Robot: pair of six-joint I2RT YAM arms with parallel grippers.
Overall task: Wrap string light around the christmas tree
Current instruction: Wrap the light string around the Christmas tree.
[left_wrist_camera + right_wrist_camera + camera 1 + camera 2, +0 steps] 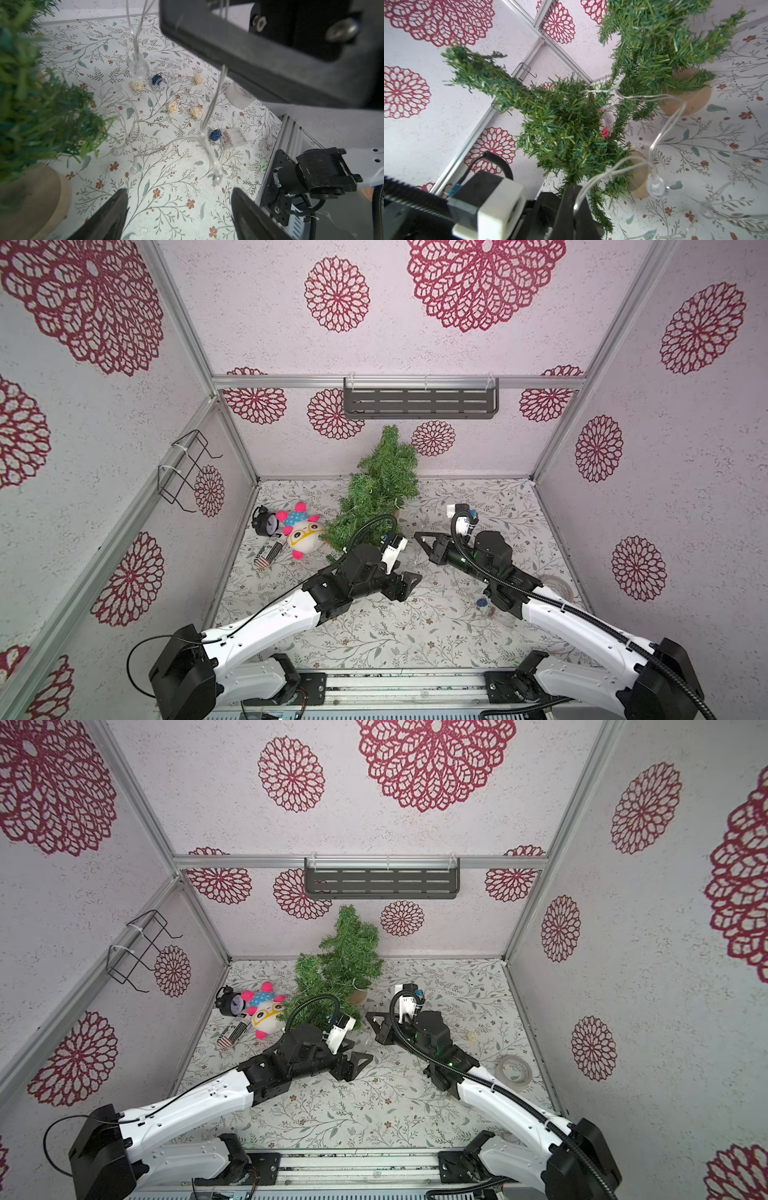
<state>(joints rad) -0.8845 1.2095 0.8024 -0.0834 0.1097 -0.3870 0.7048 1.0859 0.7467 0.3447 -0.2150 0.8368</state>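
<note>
Because right pincer (574, 188) clamps string light (655, 188) above counter (166, 212) beside christmas tree (564, 128), I hold left pincer (179, 191) apart, empty, lower edge of left wrist view, likely awaiting handover.

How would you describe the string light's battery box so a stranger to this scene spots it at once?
Start at the floral table, then find the white tape roll near its edge. Close by, beside a dark blue wicker ball, lies the battery box: the only clear, rectangular plastic case among round balls and bulbs.
</note>
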